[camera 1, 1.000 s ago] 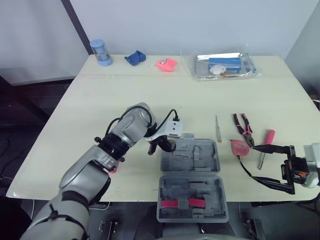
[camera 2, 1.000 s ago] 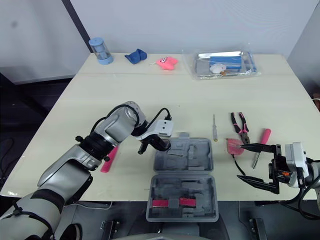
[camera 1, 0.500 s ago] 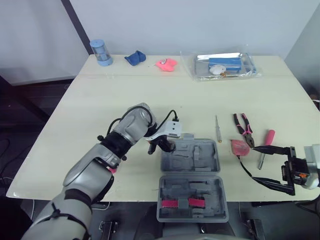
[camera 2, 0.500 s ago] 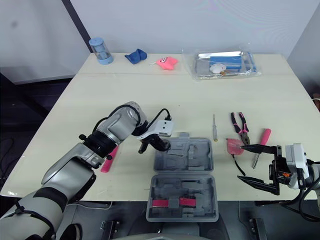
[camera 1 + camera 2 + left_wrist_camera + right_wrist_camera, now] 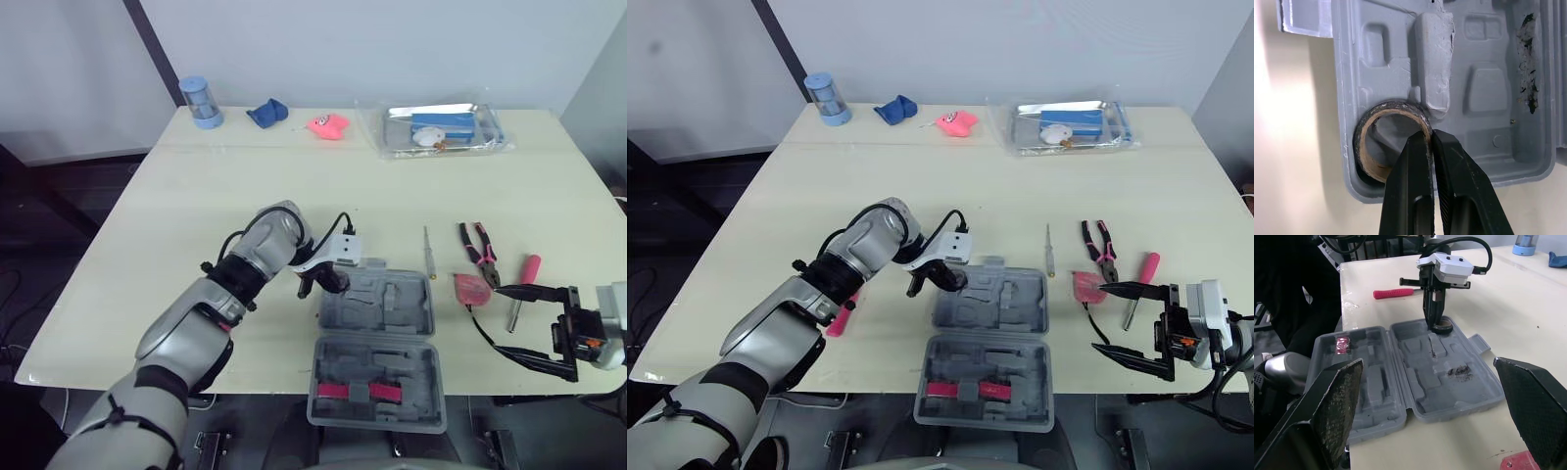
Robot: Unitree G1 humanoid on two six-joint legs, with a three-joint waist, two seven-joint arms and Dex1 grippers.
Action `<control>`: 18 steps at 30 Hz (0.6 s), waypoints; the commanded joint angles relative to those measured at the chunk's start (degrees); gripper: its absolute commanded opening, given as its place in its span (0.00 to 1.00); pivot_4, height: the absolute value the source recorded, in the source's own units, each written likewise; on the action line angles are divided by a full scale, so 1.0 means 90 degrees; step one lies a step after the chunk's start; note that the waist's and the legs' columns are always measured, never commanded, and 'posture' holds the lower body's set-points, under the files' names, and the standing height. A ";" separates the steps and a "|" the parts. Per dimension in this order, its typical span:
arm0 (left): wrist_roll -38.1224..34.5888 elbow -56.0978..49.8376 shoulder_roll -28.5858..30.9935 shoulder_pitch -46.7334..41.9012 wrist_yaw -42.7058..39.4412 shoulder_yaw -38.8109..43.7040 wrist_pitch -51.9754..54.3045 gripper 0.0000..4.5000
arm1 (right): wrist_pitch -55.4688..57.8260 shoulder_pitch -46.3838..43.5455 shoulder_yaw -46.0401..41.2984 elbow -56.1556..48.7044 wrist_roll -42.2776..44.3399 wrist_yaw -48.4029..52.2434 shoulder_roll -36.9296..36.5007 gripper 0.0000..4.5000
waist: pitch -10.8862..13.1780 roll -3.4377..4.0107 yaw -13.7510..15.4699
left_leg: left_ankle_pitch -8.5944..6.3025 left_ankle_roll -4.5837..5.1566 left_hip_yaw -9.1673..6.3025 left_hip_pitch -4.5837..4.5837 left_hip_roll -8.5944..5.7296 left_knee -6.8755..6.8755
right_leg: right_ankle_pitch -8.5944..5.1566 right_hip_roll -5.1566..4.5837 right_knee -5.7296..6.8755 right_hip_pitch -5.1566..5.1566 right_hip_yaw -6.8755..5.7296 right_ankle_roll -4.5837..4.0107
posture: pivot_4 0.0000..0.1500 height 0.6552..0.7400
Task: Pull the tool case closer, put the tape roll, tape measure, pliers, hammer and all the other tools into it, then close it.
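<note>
Tool case lies open flat at near edge of table. Lid half is nearest and holds two pink straps. Tray half is on the far side of the hinge.

R gripper hovers off the case's right side, level w/ the hinge. Its fingers are spread wide w/ nothing between them.

Tape roll lies flat in the tray half's far-left corner pocket, against the case wall. L gripper comes down over that same corner. Its fingers are pressed nearly together, pinching the roll's wall on the side toward the case middle.

Rest of tray pockets look bare, w/ some dark scuffs in one pocket.

Pink-handled tool w/ a metal shaft lies on the table left of the case, apart from it. Can't tell what tool it is.

Right of the case, all on the table:
- Tape measure, red, is just beside the tray half.
- Pink-grip shaft tool lies further right.
- Pliers w/ pink/black handles lie just beyond the tape measure.
- Thin screwdriver lies just past the case's far-right corner.

Far side of the table, well apart from the case:
- Blue canister, far left.
- Blue cloth, next along.
- Small pink item, beside the cloth.
- Clear bag w/ a tray inside, beyond the case and to its right.
</note>
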 commanded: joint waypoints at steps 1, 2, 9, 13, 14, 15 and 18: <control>0.0034 -0.0026 0.0049 -0.0153 -0.0112 0.0037 -0.0090 0.01 | -0.0096 -0.0023 -0.0193 -0.0082 0.0064 -0.0003 -0.0033 1.00 | 0.0000 0.0000 -0.0010 | 0.0000 0.0000 0.0000 0.0001 0.0000 0.0000 | 0.0000 0.0000 0.0000 0.0000 0.0000 0.0000 | 1.00 1.00; 0.0035 -0.0012 0.0030 -0.0150 -0.0065 0.0058 -0.0091 0.08 | -0.0097 -0.0023 -0.0198 -0.0077 0.0065 -0.0001 -0.0036 1.00 | 0.0000 0.0000 -0.0012 | 0.0000 0.0000 0.0000 0.0001 0.0000 0.0000 | 0.0000 0.0000 0.0001 0.0000 0.0000 0.0000 | 1.00 1.00; 0.0007 0.0106 -0.0113 -0.0188 0.0087 0.0121 -0.0047 0.36 | -0.0113 0.0028 -0.0254 -0.0078 0.0062 -0.0002 -0.0054 1.00 | 0.0000 0.0000 -0.0004 | 0.0000 0.0000 0.0000 0.0000 0.0000 0.0000 | 0.0000 0.0000 0.0000 0.0000 0.0000 0.0000 | 1.00 1.00; -0.0044 -0.0052 -0.0084 -0.0206 -0.0032 0.0135 0.0023 0.36 | -0.0114 0.0040 -0.0264 -0.0081 0.0062 -0.0008 -0.0056 1.00 | 0.0000 0.0000 -0.0010 | 0.0000 0.0000 -0.0001 0.0001 0.0000 0.0000 | 0.0000 0.0000 0.0001 0.0000 0.0000 0.0000 | 1.00 1.00; -0.0061 -0.0163 -0.0039 -0.0207 -0.0107 0.0137 0.0068 0.36 | -0.0116 0.0043 -0.0268 -0.0081 0.0064 -0.0007 -0.0057 1.00 | 0.0000 0.0000 -0.0010 | 0.0000 0.0000 -0.0001 0.0001 0.0000 0.0000 | 0.0000 0.0000 0.0001 0.0000 0.0000 0.0000 | 1.00 1.00; -0.0085 -0.0290 0.0016 -0.0206 -0.0200 0.0139 0.0111 0.36 | -0.0117 0.0046 -0.0271 -0.0080 0.0064 -0.0008 -0.0056 1.00 | 0.0000 0.0000 -0.0010 | 0.0000 0.0000 -0.0001 0.0001 0.0000 0.0000 | 0.0000 0.0000 0.0001 0.0000 0.0000 0.0000 | 1.00 1.00; -0.0290 -0.0713 0.0121 -0.0207 -0.0442 0.0274 0.0375 0.36 | -0.0122 0.0053 -0.0260 -0.0085 0.0062 -0.0016 -0.0042 1.00 | 0.0000 0.0000 -0.0007 | 0.0000 0.0000 -0.0001 0.0000 0.0000 0.0000 | 0.0000 0.0000 0.0000 0.0000 0.0000 0.0000 | 1.00 1.00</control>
